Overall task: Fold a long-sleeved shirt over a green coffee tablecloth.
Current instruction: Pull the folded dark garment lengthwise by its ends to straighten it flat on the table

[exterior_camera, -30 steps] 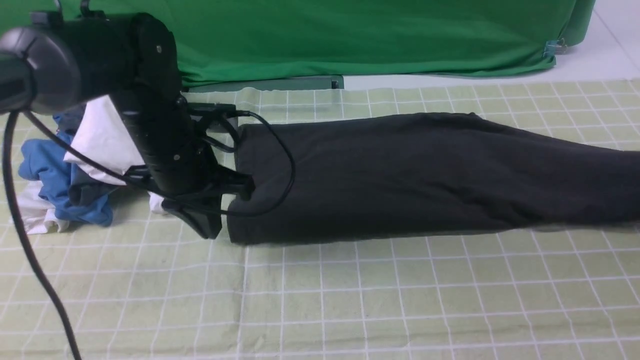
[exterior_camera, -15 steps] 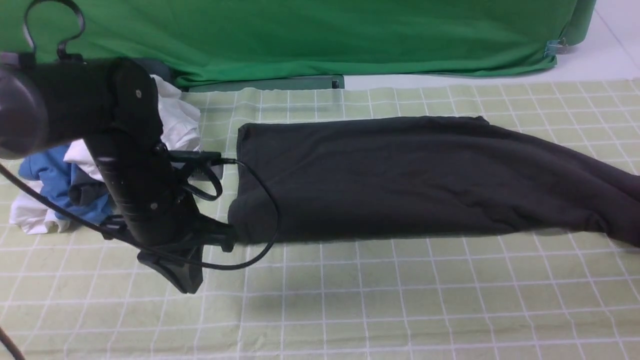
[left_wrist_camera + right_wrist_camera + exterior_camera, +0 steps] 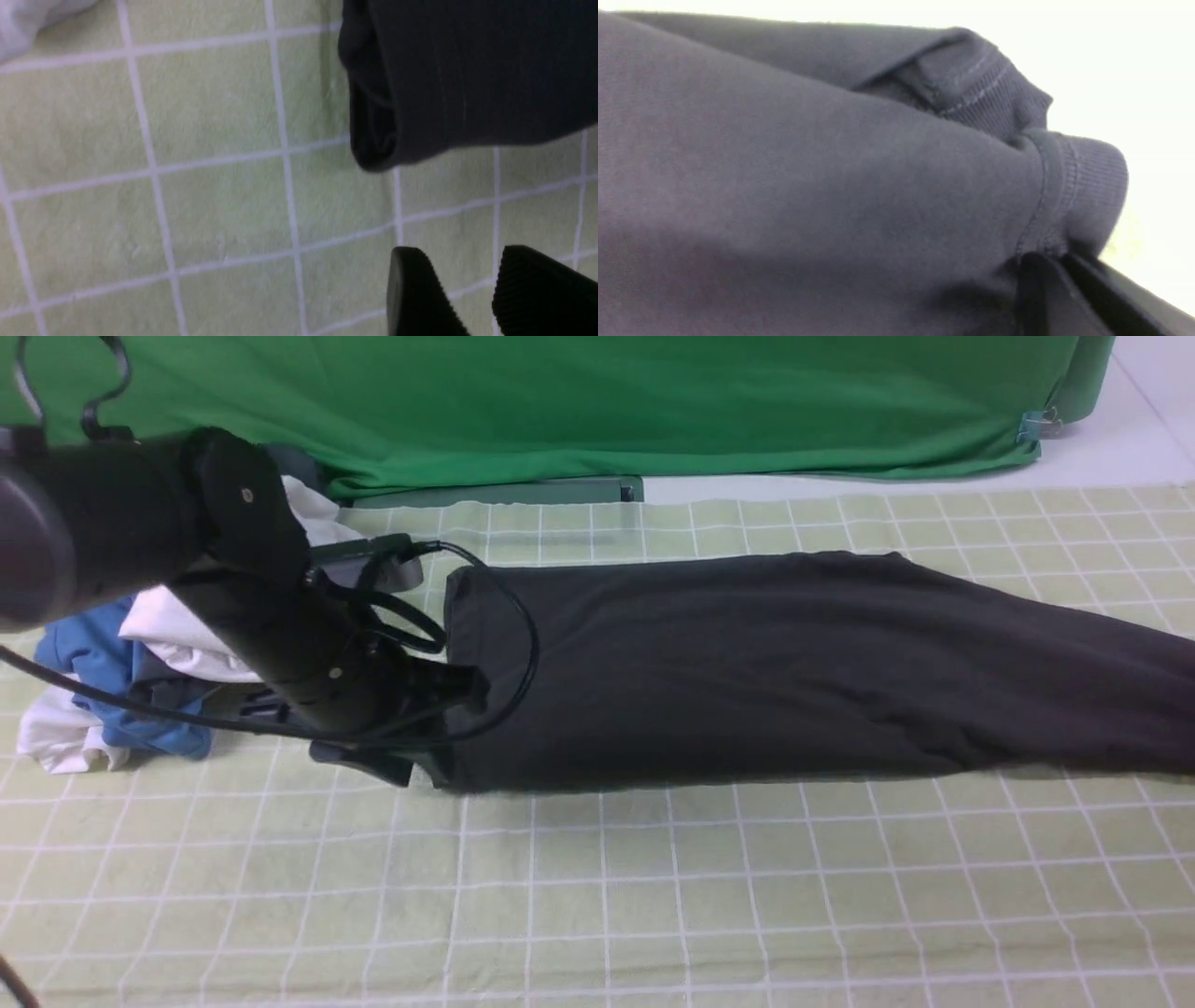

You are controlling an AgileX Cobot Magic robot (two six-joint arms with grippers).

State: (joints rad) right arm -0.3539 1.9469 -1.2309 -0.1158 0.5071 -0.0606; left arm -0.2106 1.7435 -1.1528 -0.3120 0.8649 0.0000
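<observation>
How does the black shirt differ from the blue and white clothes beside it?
The black shirt lies in a long flat strip; the blue and white clothes sit crumpled in a heap. The shirt covers far more cloth than the clothes. Both rest on the checked tablecloth.

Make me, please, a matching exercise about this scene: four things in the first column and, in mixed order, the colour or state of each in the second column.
Column one
1. long-sleeved shirt
2. green coffee tablecloth
3. left gripper
4. blue garment

Column two
A. open, holding nothing
B. crumpled in a pile on the robot's left side
C. black, lying stretched out
D. pale green with white grid lines

Right pairs: 1-C, 2-D, 3-A, 4-B
</observation>
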